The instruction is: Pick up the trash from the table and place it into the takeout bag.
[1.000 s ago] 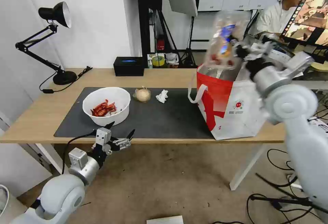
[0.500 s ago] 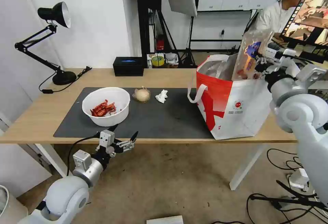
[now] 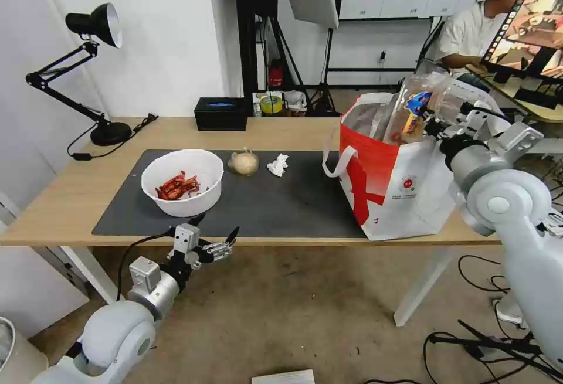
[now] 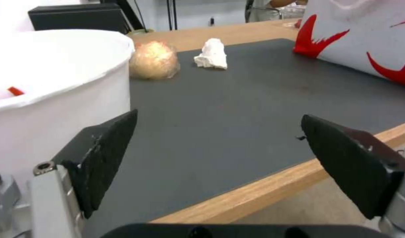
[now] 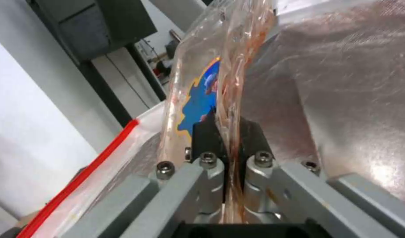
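Right gripper fingers pinch clear tray over takeout bag; left gripper fingers spread near bowl.

From my seat: clear tray's lower part hidden inside takeout bag. Right hand's fingertips covered by tray plastic. Bowl cut off at left wrist view's edge.

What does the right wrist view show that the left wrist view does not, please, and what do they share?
Right wrist view alone: the right tool clamped on the clear plastic tray, against silver foil lining.

Left wrist view alone: the open left tool at the table edge, the white bowl, beige lump, tissue.

Both: the takeout bag.
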Tool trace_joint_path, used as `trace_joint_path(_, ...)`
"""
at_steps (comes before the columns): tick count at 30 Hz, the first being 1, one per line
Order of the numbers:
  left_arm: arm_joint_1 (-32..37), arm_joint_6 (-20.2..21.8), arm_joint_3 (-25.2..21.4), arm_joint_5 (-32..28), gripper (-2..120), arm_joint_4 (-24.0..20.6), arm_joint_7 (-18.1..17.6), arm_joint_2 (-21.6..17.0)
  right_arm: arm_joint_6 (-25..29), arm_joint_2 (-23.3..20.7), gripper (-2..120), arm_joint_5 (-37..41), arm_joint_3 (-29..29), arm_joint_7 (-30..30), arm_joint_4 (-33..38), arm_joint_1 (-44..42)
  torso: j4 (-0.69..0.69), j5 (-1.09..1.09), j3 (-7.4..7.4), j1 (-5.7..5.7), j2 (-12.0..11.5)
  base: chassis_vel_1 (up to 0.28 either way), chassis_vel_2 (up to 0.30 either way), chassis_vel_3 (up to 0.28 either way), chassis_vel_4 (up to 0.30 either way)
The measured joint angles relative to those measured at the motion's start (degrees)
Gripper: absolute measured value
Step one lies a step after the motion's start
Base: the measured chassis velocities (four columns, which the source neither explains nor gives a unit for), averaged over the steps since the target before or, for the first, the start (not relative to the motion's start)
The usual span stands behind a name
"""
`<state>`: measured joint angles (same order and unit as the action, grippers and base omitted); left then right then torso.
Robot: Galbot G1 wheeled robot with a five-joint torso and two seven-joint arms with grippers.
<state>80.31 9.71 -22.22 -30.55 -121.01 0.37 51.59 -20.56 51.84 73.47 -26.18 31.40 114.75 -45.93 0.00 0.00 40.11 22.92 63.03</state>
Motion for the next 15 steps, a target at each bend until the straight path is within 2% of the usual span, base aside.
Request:
trace_joint_path(6,-0.7,0.0,0.6,-0.1,100,0.2,-0.1,-0.3,0.0,-0.4,28,0.1,-0.4,0.0,0.3,-0.4,0.00,0.00,0.00,0.00,0.0,0.000,0.000,0.000,0.000)
trace_joint_path(7,-0.7,0.0,0.6,-0.1,100,0.2,-0.1,-0.3,0.0,-0.4,28,0.1,-0.4,0.0,0.3,-0.4,0.00,0.00,0.00,0.00,0.0,0.000,0.000,0.000,0.000)
trace_joint_path(10,-1.0,0.0,0.9,-0.2,100,0.4,-0.1,-0.3,0.0,-0.4,42,0.1,-0.5,-0.1,0.5,-0.6,0.00,0.00,0.00,0.00,0.0,0.000,0.000,0.000,0.000)
trace_joint_path(11,-1.0,0.0,0.9,-0.2,100,0.4,-0.1,-0.3,0.0,-0.4,42,0.1,-0.5,-0.1,0.5,-0.6,0.00,0.00,0.00,0.00,0.0,0.000,0.000,0.000,0.000)
trace_joint_path(13,-1.5,0.0,1.0,-0.2,100,0.5,-0.1,-0.4,0.0,-0.4,53,0.1,-0.5,-0.4,0.7,-0.8,0.00,0.00,0.00,0.00,0.0,0.000,0.000,0.000,0.000)
trace_joint_path(15,-1.6,0.0,1.0,-0.3,100,0.5,-0.1,-0.4,-0.1,-0.5,57,0.0,-0.5,-0.6,0.8,-0.8,0.00,0.00,0.00,0.00,0.0,0.000,0.000,0.000,0.000)
